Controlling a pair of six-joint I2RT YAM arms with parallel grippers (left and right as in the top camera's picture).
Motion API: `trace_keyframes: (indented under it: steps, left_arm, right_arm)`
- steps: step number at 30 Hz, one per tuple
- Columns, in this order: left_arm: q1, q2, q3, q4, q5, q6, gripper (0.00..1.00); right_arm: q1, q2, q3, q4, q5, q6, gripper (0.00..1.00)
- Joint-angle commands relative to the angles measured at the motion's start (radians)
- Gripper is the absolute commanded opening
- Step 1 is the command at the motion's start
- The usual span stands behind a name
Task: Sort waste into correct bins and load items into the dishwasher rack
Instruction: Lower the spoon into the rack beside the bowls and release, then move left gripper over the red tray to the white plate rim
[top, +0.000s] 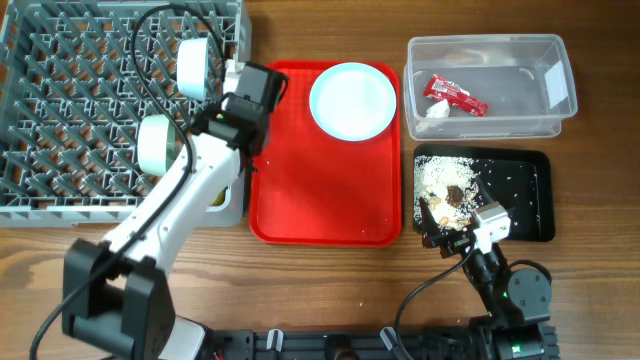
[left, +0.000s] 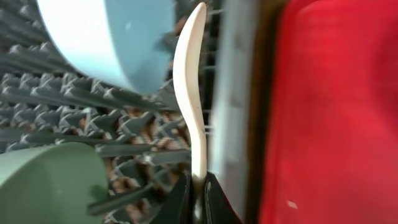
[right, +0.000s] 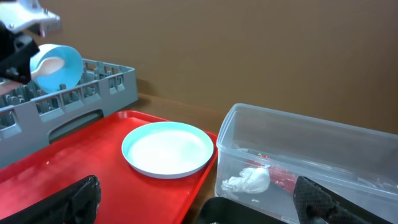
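My left gripper (left: 198, 200) is shut on a white plastic utensil (left: 191, 93), seen edge-on, and holds it over the right edge of the grey dishwasher rack (top: 60, 110); the overhead view shows this gripper (top: 238, 88) there. A pale blue bowl (top: 193, 65) and a pale green bowl (top: 155, 143) stand on edge in the rack. The pale blue plate (top: 352, 100) lies on the red serving tray (top: 300, 190). The red wrapper (top: 455, 95) and white scrap (top: 437, 110) lie in the clear tub (top: 560, 115). Rice and brown bits (top: 448, 182) lie in the black tray (top: 535, 200). My right gripper (top: 448, 228) is open and empty at that tray's front left corner.
A bit of yellow (top: 217, 196) shows under my left arm at the rack's front right corner. In the right wrist view the plate (right: 168, 149), tub (right: 298, 134) and rack (right: 87, 93) lie ahead of the open fingers (right: 199, 208).
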Motion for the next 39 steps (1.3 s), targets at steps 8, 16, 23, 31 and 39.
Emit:
trace_keyframes:
  steps: [8, 16, 23, 31, 39]
  left_arm:
    - [0.061, 0.041, -0.001, 0.020, 0.004, 0.031, 0.04]
    - [0.045, 0.018, 0.003, 0.022, 0.011, 0.030, 0.48]
    - [-0.086, -0.012, 0.047, 0.078, 0.140, 0.030, 0.40]
    - [-0.164, 0.098, 0.047, 0.355, 0.280, -0.231, 0.40]
    - [-0.138, 0.312, 0.047, 0.428, 0.399, -0.588, 0.44]
  right_arm:
    - [-0.006, -0.012, -0.003, 0.003, -0.015, 0.014, 1.00]
    - [-0.006, -0.012, -0.003, 0.003, -0.015, 0.014, 1.00]
    - [-0.006, -0.012, -0.003, 0.003, -0.015, 0.014, 1.00]
    - [-0.006, -0.012, -0.003, 0.003, -0.015, 0.014, 1.00]
    - [-0.006, -0.012, -0.003, 0.003, -0.015, 0.014, 1.00]
